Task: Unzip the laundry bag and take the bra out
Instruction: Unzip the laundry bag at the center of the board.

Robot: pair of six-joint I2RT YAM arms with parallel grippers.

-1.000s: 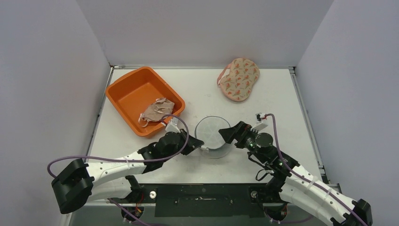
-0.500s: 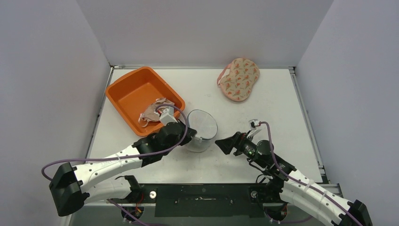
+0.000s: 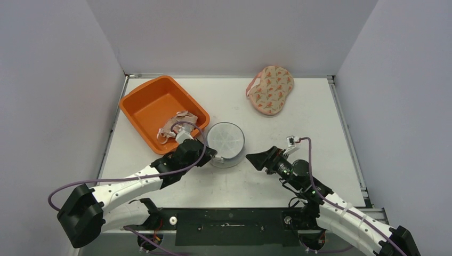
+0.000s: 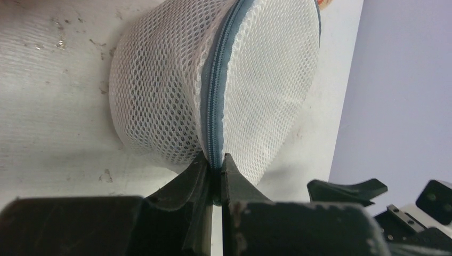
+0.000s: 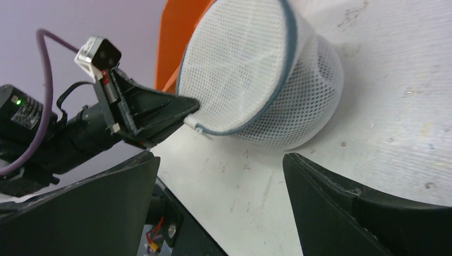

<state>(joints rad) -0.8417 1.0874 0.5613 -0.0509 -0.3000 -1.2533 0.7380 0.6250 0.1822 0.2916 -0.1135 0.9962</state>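
The laundry bag (image 3: 226, 142), a round white mesh drum with a blue zip, stands on the table just right of the orange tub. My left gripper (image 3: 212, 157) is shut on the zip seam at the bag's near-left rim; the left wrist view shows the jaws (image 4: 214, 162) pinching the blue zip of the bag (image 4: 160, 90). My right gripper (image 3: 255, 159) stands open a short way right of the bag, touching nothing; its wrist view shows the bag (image 5: 256, 80) beyond the spread jaws (image 5: 218, 176). A padded peach bra (image 3: 270, 89) with an orange pattern lies at the back.
An orange tub (image 3: 144, 109) at the left holds a beige strappy garment (image 3: 176, 127). Grey walls close in the table on three sides. The left arm's purple cable loops beside the tub.
My left gripper has dragged the bag left and back toward the tub. The right gripper has barely moved and now sits apart from the bag.
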